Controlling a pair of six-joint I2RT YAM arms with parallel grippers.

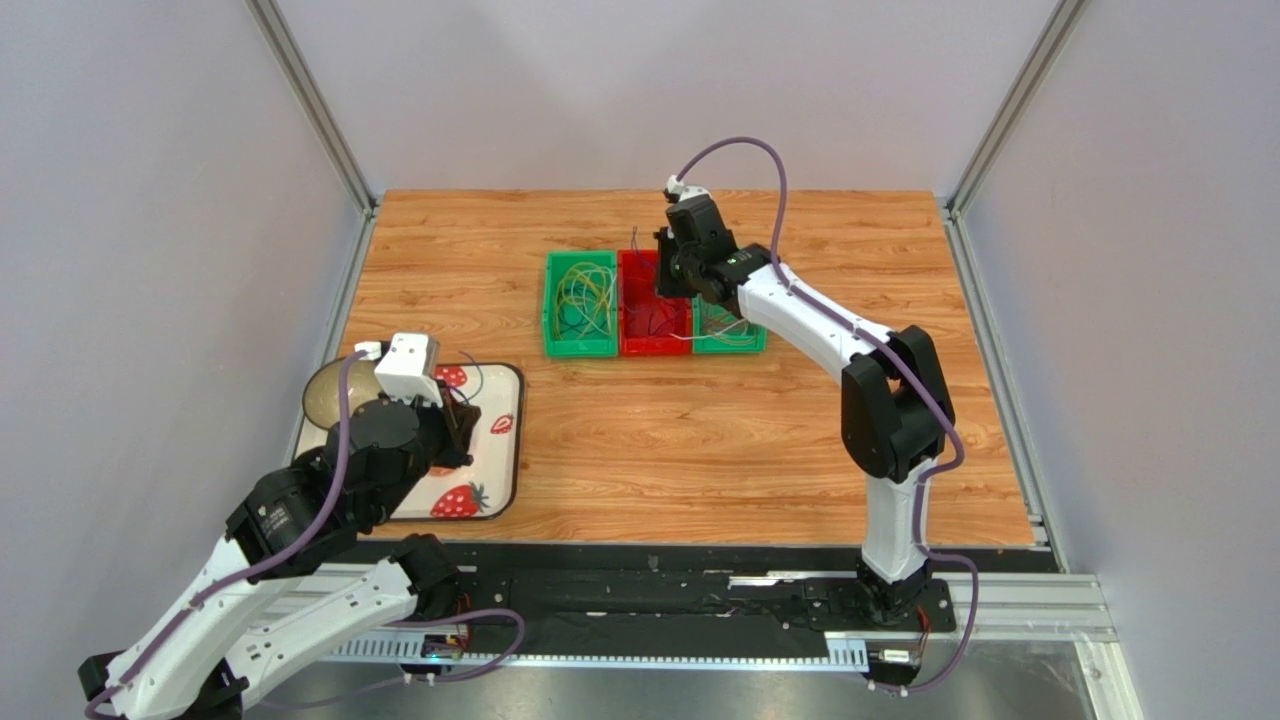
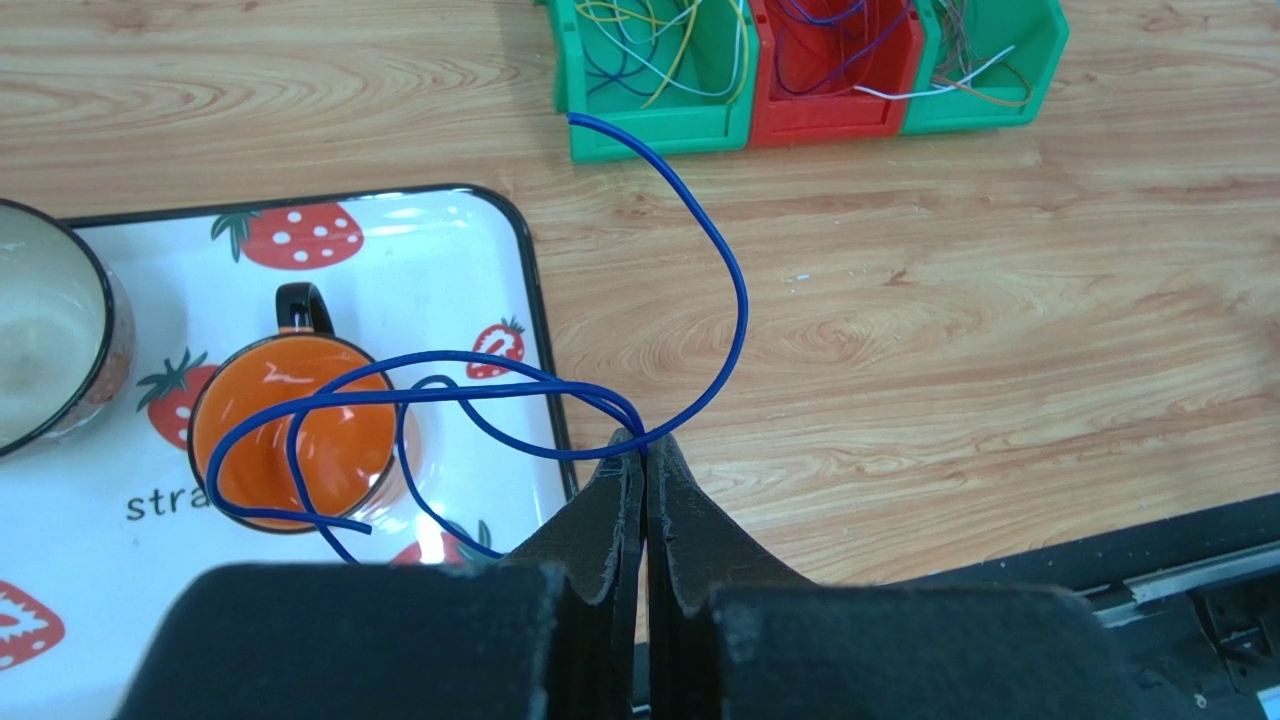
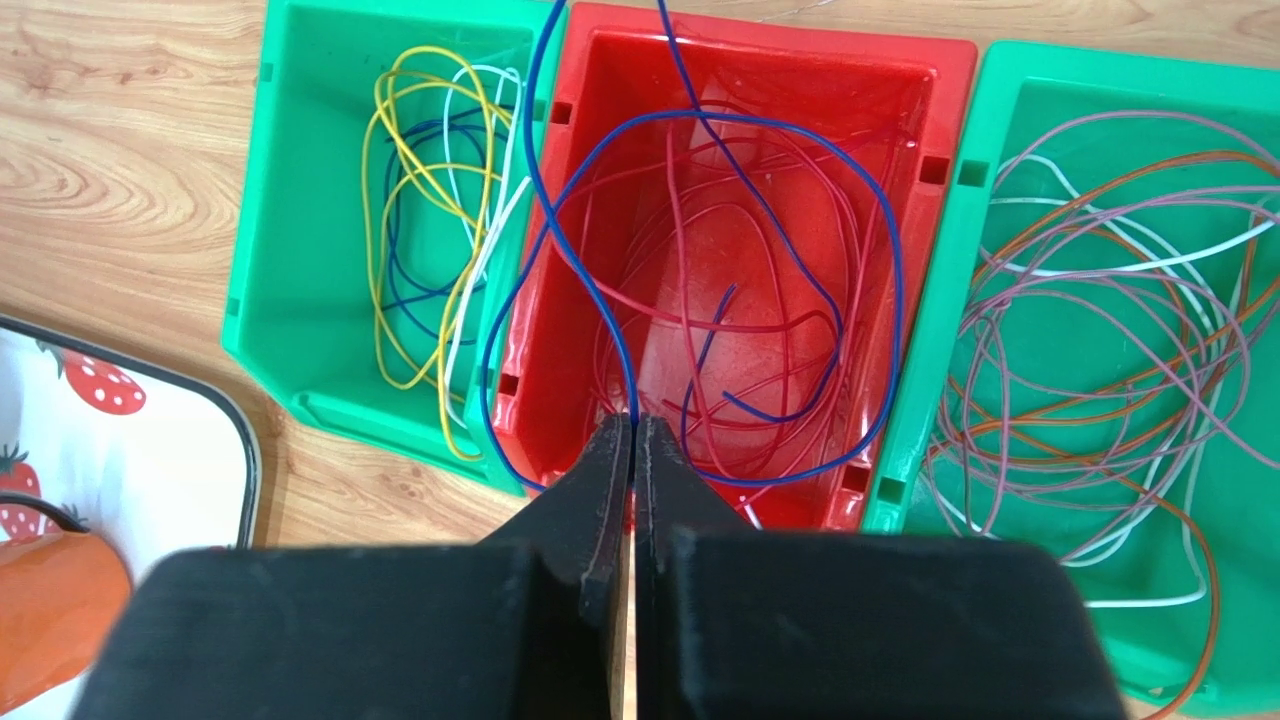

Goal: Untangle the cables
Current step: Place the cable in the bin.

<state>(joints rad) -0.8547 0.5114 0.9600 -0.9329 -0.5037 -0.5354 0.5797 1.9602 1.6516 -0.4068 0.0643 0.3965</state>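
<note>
Left fingers point(image 2: 633, 474), right fingers point(image 3: 619, 450) each clamped on blue cable point(image 2: 741, 300).

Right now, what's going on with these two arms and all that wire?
The left end effector is shut on a blue cable at the edge of the strawberry tray, its loops over the orange mug; it stops short of the green bin. The right end effector pinches blue wire over the red bin. Same strand? Cannot tell.

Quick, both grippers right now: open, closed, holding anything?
Left gripper: closed, pinching the blue cable.
Right gripper: closed, pinching a blue wire over the red bin.
</note>
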